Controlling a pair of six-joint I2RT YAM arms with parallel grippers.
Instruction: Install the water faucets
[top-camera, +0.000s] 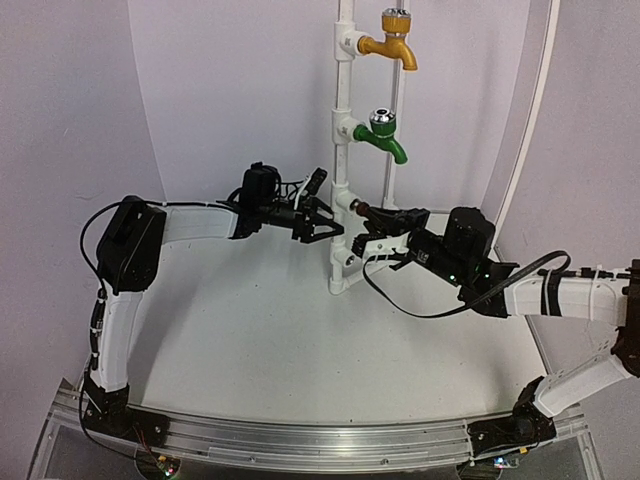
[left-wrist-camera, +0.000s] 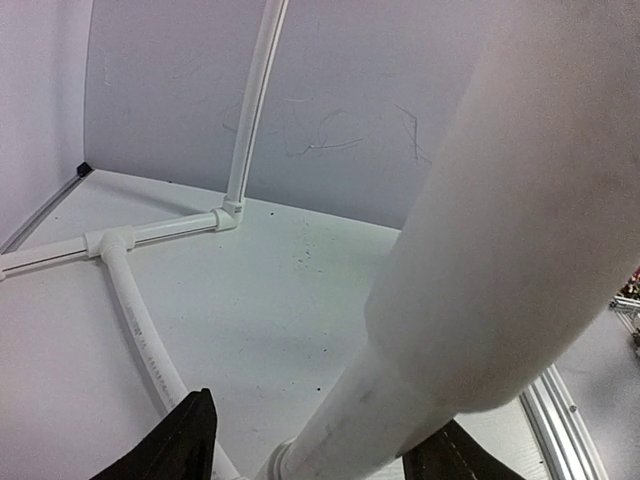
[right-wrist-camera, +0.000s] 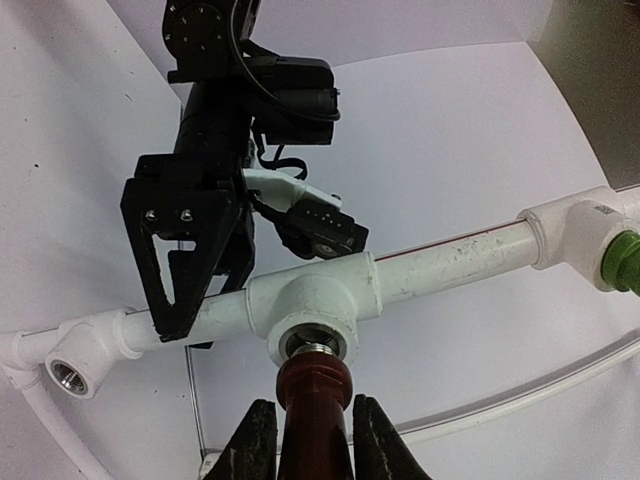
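The right gripper (right-wrist-camera: 313, 410) is closed on the dark brown faucet (right-wrist-camera: 316, 378), whose threaded end is held at the tee socket (right-wrist-camera: 318, 312) of the white pipe stand (top-camera: 343, 110). The faucet is judged light, rigid and smooth, best gripped across its body. The green faucet (top-camera: 386, 140) is mounted higher up. The stand is straddled by the left gripper (left-wrist-camera: 320, 438); a clamp cannot be confirmed.

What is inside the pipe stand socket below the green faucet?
A metal ring shows at the mouth of the socket; the dark brown faucet, held by the right end effector, sits against it and covers the inside.
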